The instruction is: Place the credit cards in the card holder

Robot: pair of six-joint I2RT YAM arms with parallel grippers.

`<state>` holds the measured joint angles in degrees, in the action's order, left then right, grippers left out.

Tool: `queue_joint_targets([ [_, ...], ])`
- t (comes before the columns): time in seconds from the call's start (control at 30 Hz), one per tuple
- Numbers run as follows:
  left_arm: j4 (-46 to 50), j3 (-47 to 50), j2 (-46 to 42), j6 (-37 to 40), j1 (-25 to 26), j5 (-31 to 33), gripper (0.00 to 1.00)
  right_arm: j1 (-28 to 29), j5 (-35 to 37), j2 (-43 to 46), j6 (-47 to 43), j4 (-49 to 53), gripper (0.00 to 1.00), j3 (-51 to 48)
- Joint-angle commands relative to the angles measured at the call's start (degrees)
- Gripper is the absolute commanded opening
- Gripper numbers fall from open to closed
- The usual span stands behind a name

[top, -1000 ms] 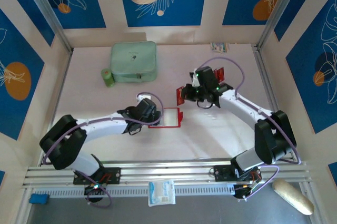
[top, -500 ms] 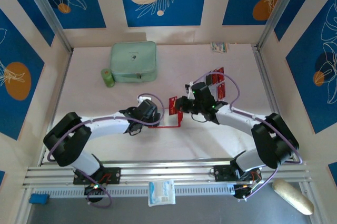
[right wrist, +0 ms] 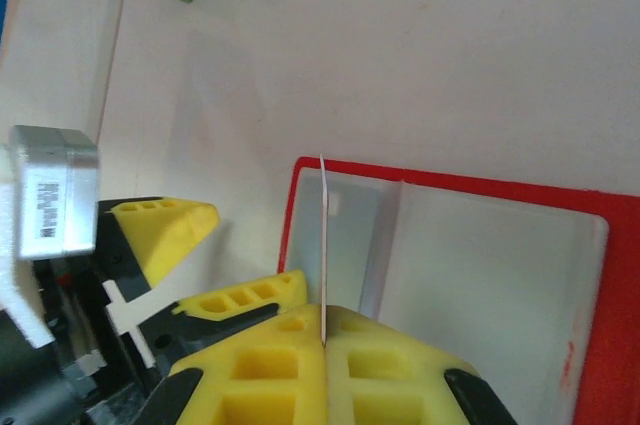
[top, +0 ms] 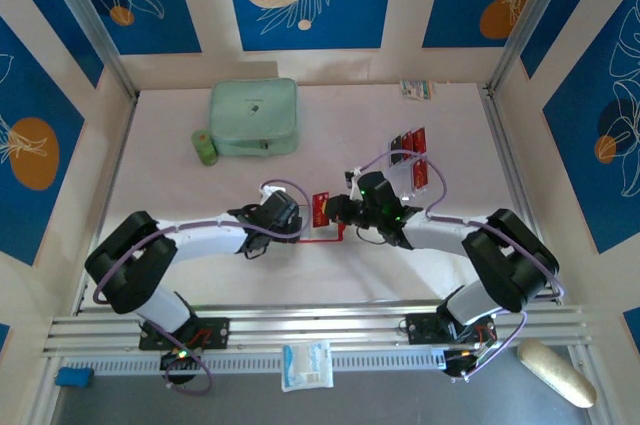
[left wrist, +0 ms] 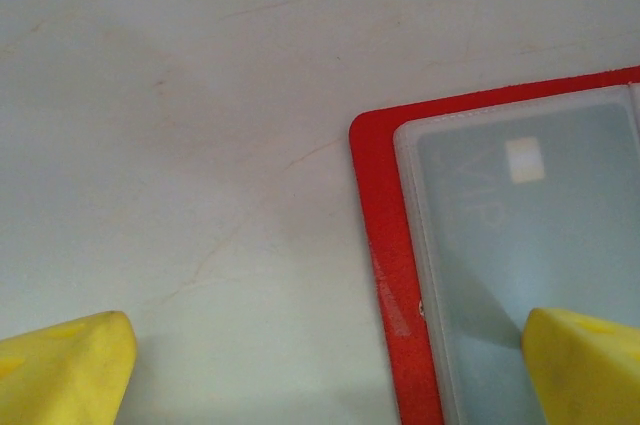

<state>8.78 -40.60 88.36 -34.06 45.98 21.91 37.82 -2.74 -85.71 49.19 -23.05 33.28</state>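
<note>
Nearest me, the left end effector stands wide open, gripping nothing; one yellow finger hangs over the open holder, the other over bare desk beside it; I cannot tell whether either presses down. The holder lies flat on the desk between the two arms, clear sleeves facing up. Just beyond, the right end effector is closed on one card, held upright on edge above the holder's left part, close to the red rim.

My worries, as I judge them: the card's edge may miss the sleeve mouth and skid over the plastic, or buckle if I push on; with the left jaws open, nothing clamps the holder, so a push from the card may slide it along the desk; the two end effectors sit very near each other, so a small sideways correction may knock them together; the thin card may also twist in its pinch.

Farther back, the spare cards wait, close together.
</note>
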Motion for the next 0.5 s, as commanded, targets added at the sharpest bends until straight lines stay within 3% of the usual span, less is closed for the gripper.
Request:
queue_joint_targets([
  [0.0, 3.04, 0.78, 0.41, -0.28, -0.53, 1.82, 0.99, 0.5, 1.6, -1.53, 1.28, -6.06, 0.0, -1.75],
  [0.47, 3.38, 1.48, 0.23, -1.1, -0.54, 2.17, 0.98, 1.74, 2.74, -6.6, 3.89, -14.55, 0.0, -3.34],
])
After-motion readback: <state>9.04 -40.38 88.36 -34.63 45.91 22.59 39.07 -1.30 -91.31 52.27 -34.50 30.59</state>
